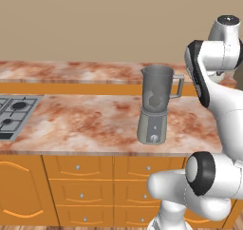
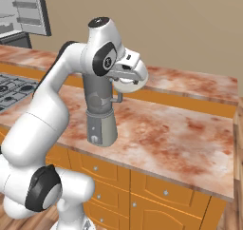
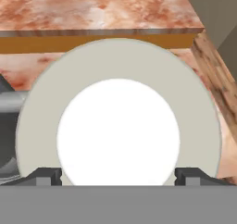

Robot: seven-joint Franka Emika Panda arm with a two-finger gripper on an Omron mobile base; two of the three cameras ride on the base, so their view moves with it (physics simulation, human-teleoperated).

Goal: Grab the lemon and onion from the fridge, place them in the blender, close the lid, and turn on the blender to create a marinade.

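The blender (image 1: 154, 111) (image 2: 100, 116) stands on the marbled counter (image 1: 85, 122), its jar mouth uncovered. A pale lump shows through the jar wall; I cannot tell lemon from onion there. The lid (image 2: 124, 85) (image 3: 118, 126), a pale disc with a white centre, hangs in the air just right of the jar's top. My gripper (image 2: 132, 76) (image 3: 118, 174) is shut on the lid, one fingertip at each side of its white centre. The fridge (image 2: 26, 10) stands far off at the upper left, its grey racks showing.
A gas hob (image 1: 14, 112) (image 2: 12, 89) is set into the counter left of the blender. A raised back ledge (image 1: 71, 72) runs behind it. Orange drawers (image 1: 80, 177) sit below the counter's front edge. Right of the blender lies bare counter (image 2: 180, 134).
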